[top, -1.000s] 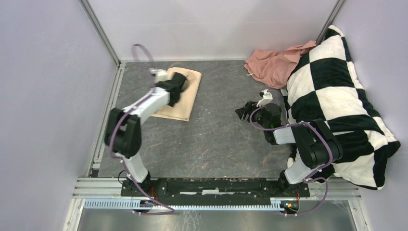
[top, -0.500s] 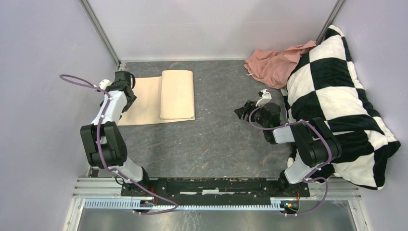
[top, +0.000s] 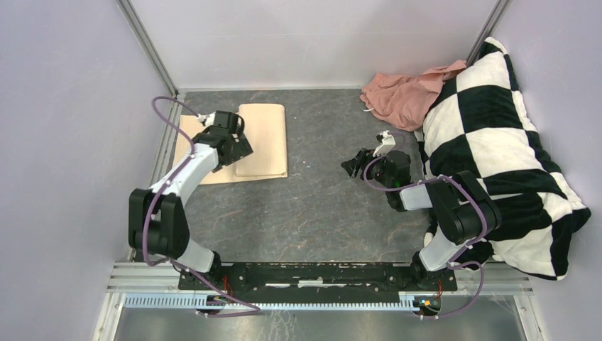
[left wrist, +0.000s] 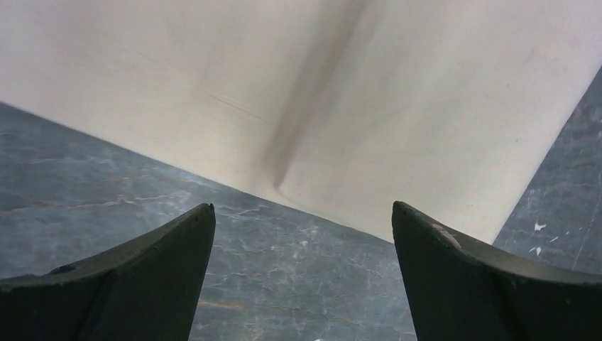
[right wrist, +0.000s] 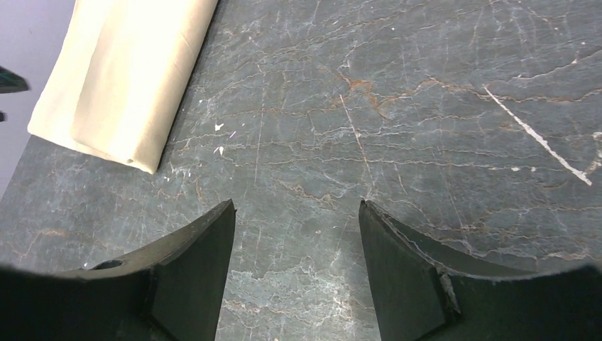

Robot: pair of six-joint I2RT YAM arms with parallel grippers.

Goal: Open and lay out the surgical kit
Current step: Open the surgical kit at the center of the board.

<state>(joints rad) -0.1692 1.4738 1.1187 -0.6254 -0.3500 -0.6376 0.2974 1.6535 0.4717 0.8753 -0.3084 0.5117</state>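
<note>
Top view: the beige cloth wrap point(top: 263, 135) lies at the table's point(top: 319, 213) far left, one flap opened leftward, the rest folded; no tray or instruments show. Left wrist: left fingers point(left wrist: 142, 277) spread, empty, above the wrap's near edge. Right wrist: right fingers point(right wrist: 177, 284) spread, empty, apart from it. Most unwrapping likely remains.

Open tabletop point(top: 319, 206) midway; cloth wrap point(top: 264, 138) left, pillow point(top: 497, 135) right.
</note>
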